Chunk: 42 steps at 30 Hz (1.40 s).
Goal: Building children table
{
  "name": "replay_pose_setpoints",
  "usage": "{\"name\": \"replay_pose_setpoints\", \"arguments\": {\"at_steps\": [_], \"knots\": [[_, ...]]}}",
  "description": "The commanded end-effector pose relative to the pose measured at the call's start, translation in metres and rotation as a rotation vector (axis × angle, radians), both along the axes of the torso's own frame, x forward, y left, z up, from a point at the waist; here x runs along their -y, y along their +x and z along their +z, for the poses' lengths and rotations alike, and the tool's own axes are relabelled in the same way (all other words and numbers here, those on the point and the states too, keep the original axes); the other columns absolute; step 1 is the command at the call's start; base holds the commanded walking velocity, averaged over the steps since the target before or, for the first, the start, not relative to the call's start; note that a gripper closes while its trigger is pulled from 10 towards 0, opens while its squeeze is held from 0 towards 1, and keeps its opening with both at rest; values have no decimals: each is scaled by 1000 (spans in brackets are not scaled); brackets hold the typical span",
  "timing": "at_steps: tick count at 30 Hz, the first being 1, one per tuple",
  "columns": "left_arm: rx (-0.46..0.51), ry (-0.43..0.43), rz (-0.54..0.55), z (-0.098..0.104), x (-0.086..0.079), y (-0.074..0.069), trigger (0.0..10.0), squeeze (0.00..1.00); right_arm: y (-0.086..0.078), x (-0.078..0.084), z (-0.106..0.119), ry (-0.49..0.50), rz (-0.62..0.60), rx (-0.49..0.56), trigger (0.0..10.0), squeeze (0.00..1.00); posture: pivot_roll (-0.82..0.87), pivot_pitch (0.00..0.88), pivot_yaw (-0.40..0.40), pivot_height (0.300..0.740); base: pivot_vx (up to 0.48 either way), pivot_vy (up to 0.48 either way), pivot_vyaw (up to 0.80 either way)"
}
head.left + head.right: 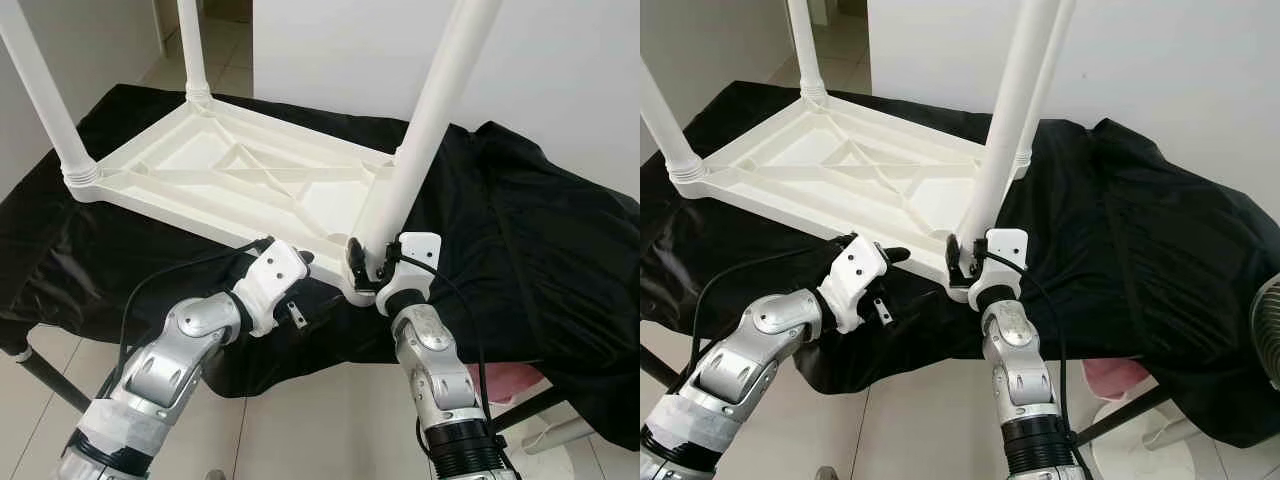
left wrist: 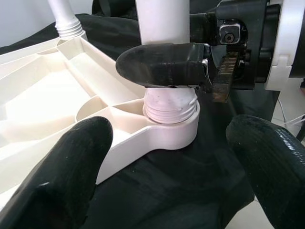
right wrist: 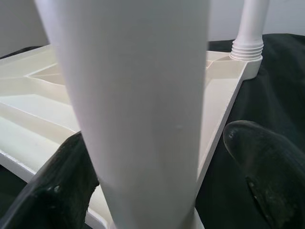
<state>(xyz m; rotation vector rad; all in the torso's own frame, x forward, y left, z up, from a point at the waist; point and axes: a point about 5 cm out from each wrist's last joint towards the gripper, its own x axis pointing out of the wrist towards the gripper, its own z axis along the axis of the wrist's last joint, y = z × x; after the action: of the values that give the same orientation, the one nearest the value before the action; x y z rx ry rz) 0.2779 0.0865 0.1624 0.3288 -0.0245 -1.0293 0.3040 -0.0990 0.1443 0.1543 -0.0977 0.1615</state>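
Observation:
A white plastic children's table lies upside down on a black cloth. Its legs stand up in the corner sockets. At the front edge, my right gripper is open around the base of the near right leg. One finger lies against the leg and the other finger stands a little off it. The leg's threaded end sits in its socket. My left gripper hovers open just left of that corner, with nothing between its fingers.
Other legs rise at the near left, the far left and the far right. The cloth hangs over the front edge above a tiled floor. A pink thing and a white stand sit lower right.

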Motion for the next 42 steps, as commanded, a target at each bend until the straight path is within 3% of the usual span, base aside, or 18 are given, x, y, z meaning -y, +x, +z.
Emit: {"name": "replay_pose_setpoints", "arguments": {"at_steps": [1, 10, 11, 12, 13, 14, 15, 35, 42], "knots": [[6, 21, -43, -1, 4, -3, 10000, 0, -2, -2, -6, 28, 74, -13, 10000, 1000, 15, 10, -72, 740, 0, 0, 0], [25, 26, -32, 1, 4, -1, 10000, 0, 0, 9, -4, -24, 227, 18, 10000, 1000, 24, 20, -78, 740, 0, 0, 0], [27, 22, -26, 1, 4, -1, 10000, 0, 1, 12, -4, -37, 231, 24, 10000, 710, 26, 23, -80, 740, 0, 0, 0], [27, 22, -26, 1, 4, -1, 10000, 0, 1, 12, -4, -37, 231, 24, 10000, 710, 26, 23, -80, 740, 0, 0, 0], [27, 19, -23, 1, 3, -1, 10000, 0, 2, 13, -4, -46, 232, 28, 10000, 467, 28, 25, -80, 740, 0, 0, 0], [27, 16, -16, 2, 3, -1, 10000, 0, 2, 15, -3, -46, 240, 31, 10000, 98, 30, 26, -82, 740, 0, 0, 0], [26, 14, -12, 2, 2, -1, 10000, 0, 2, 16, -3, -45, 246, 33, 10000, 0, 30, 26, -82, 740, 0, 0, 0], [25, 33, -28, 2, -4, -6, 10000, 0, 0, 29, -9, -130, 437, 49, 10000, 0, 27, 39, -64, 740, 0, 0, 0], [20, 51, -87, 0, -1, -8, 10000, 0, 17, 36, -7, -175, 513, 62, 10000, 0, 30, 37, -68, 740, 0, 0, 0]]}}
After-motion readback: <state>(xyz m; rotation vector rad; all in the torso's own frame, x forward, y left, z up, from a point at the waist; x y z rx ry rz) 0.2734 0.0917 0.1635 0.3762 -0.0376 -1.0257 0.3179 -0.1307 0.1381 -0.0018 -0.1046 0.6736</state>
